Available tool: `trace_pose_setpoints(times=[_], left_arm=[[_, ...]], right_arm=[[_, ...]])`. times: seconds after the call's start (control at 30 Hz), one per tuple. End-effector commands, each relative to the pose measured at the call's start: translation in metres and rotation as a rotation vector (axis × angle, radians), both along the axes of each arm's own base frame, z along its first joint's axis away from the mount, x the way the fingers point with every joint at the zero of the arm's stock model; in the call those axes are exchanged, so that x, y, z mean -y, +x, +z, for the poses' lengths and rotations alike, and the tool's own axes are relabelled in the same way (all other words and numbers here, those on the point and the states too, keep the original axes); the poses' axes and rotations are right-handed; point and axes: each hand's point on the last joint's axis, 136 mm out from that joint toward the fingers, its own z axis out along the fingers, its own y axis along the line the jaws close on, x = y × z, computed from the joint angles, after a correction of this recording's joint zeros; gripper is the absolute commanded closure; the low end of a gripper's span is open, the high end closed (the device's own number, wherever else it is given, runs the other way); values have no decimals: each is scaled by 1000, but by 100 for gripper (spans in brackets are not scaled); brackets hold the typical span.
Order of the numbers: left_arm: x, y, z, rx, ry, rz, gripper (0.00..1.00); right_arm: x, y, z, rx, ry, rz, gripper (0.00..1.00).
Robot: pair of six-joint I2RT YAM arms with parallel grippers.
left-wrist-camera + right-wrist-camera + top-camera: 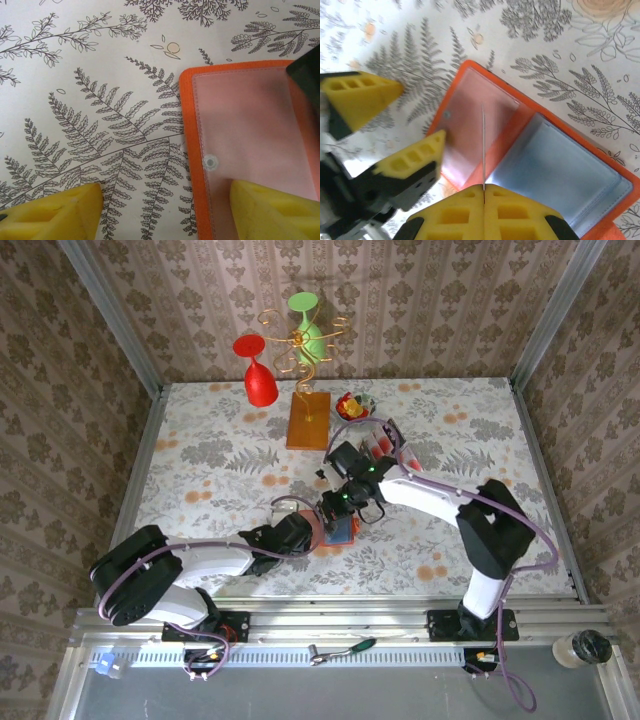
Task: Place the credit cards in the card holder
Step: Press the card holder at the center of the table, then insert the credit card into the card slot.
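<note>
Fern-print counter (100, 75): right pincer (483, 189) clenched on a thin, probably stiff, slick credit card (483, 145); spread left pincer (165, 200) steadies the orange-red folding card holder (189, 125).

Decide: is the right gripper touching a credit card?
Touching: in the right wrist view, the right gripper is shut on the credit card, seen edge-on.

The card holder (530, 150) is bright orange, with 1 clear pinkish pocket and 1 grey-blue panel. The left gripper (166, 195) and right gripper (484, 192) have yellow fingers (55, 215). The card (483, 140), seen edge-on, is a pale line. The tablecloth (220, 460) is cream with grey ferns and orange flowers. The walls (450, 310) have a brown-beige damask pattern. 1 glass (258, 375) is red, 1 (308, 330) green.
</note>
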Motion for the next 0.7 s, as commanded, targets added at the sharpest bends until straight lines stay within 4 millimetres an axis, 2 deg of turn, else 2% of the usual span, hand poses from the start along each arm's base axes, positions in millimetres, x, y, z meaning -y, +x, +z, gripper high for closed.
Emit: trace_pose_setpoints(times=[0.0, 0.23, 0.4, 0.67], left_arm=[[-11, -6, -9, -29, 56, 16, 30], [-10, -6, -9, -24, 51, 18, 30], [-9, -7, -9, -21, 50, 22, 31], [-9, -9, -11, -21, 49, 34, 31]], right_arm=[[-9, 4, 28, 21, 151, -91, 100], [2, 17, 36, 105, 378, -360, 100], [10, 22, 30, 153, 479, -480, 100], [18, 19, 9, 177, 499, -544, 100]])
